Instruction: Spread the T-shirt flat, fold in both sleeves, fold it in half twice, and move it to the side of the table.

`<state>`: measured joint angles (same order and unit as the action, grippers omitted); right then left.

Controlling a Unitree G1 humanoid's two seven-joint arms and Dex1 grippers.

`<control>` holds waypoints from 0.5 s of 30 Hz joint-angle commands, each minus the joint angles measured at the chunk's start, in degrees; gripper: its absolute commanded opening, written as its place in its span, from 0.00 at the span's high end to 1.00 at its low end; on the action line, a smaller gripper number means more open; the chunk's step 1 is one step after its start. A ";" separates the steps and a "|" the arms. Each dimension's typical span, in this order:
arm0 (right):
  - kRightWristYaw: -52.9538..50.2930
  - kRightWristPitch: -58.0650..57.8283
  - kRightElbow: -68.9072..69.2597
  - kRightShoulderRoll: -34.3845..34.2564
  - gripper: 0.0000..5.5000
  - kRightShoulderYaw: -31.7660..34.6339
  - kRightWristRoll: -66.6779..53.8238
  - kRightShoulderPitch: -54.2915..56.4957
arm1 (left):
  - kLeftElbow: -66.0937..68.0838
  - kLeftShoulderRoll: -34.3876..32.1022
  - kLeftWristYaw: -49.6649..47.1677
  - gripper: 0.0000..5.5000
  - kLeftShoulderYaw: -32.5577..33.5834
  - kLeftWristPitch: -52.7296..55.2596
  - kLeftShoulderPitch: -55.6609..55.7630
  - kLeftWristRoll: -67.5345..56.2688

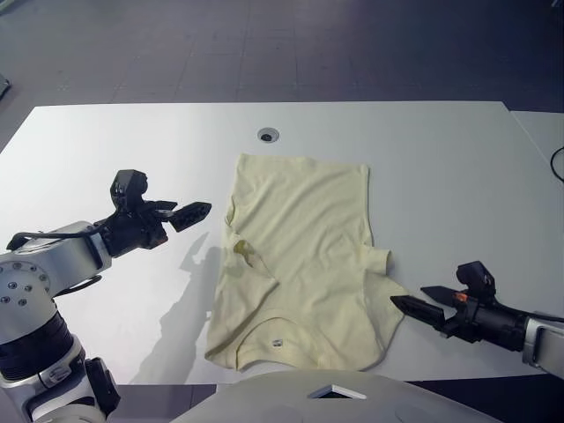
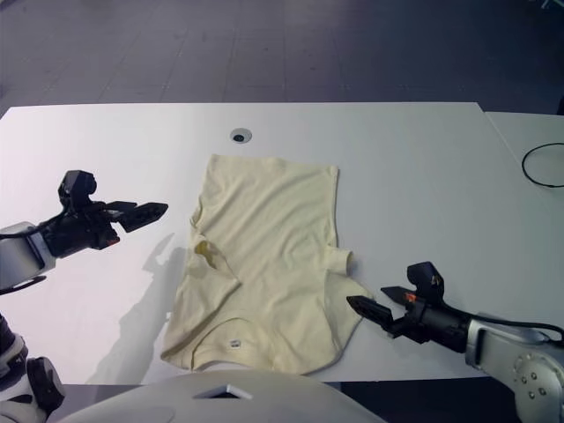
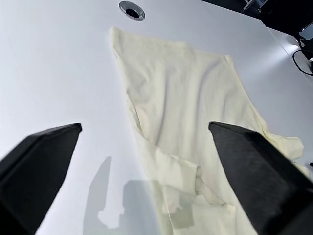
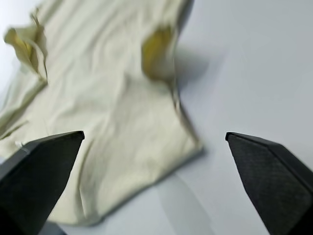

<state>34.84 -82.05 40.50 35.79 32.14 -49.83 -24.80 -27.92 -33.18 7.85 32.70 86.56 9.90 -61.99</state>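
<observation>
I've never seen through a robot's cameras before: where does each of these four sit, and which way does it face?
Left eye: on the head, facing forward and down at the shirt on the table; both arms, left tool and right tool show.
Right eye: beside it, same scene and arms.
Left wrist: on the left arm, facing across the shirt; its own fingers show.
Right wrist: on the right arm, facing the shirt's edge; its own fingers show.
All four share the shirt.

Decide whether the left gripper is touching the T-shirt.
Apart. The left eye view shows a strip of bare white table between the left gripper and the near edge of the T-shirt.
</observation>
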 commanded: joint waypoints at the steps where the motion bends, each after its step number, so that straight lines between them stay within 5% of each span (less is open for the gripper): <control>1: -0.31 3.31 -0.93 0.25 0.10 -3.43 1.51 -2.73 | -0.16 0.24 -0.77 0.02 -0.22 0.68 0.59 0.49; 15: -5.46 8.28 -1.86 -4.19 0.50 -7.10 1.12 -4.71 | 2.56 0.15 0.61 0.02 -3.93 -0.12 2.74 2.59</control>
<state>30.68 -72.84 40.22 31.00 25.72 -49.03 -28.83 -25.48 -32.78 8.36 29.01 86.51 12.40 -60.19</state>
